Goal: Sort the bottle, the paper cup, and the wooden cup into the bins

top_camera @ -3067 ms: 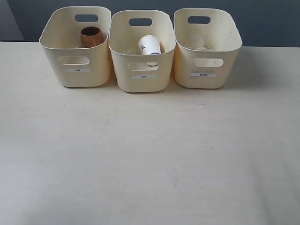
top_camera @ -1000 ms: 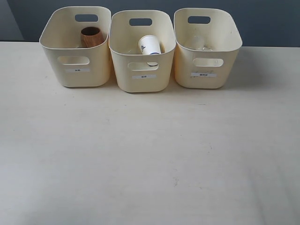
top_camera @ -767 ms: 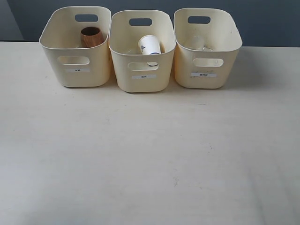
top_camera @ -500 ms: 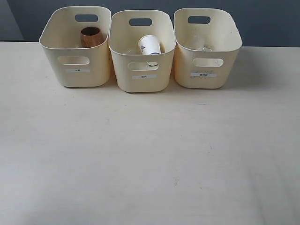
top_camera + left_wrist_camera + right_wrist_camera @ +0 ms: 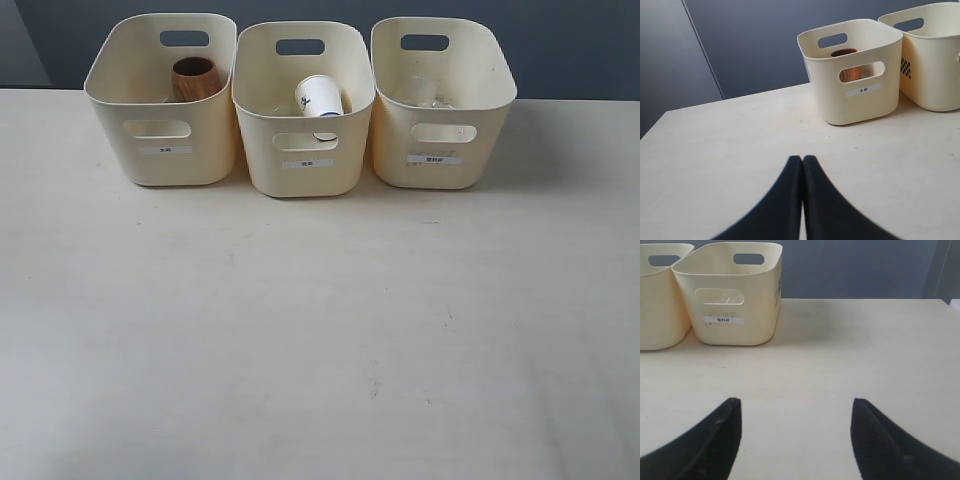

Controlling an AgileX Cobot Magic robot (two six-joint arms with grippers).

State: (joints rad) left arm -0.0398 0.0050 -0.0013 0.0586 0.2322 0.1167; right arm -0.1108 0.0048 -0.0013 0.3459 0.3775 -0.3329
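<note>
Three cream bins stand in a row at the back of the table. The left bin (image 5: 160,165) holds the wooden cup (image 5: 195,78), which also shows through the handle slot as the wooden cup (image 5: 850,74). The paper cup (image 5: 319,98) lies tilted in the middle bin (image 5: 305,175). The right bin (image 5: 440,170) holds the clear bottle (image 5: 420,93), faint against the wall. My left gripper (image 5: 802,159) is shut and empty above the table. My right gripper (image 5: 796,405) is open, nothing between its fingers. Neither gripper shows in the exterior view.
The pale tabletop (image 5: 320,330) stretches in front of the bins. A dark blue-grey wall (image 5: 580,45) runs behind them. The left bin (image 5: 860,105) and right bin (image 5: 732,332) stand well ahead of each wrist camera.
</note>
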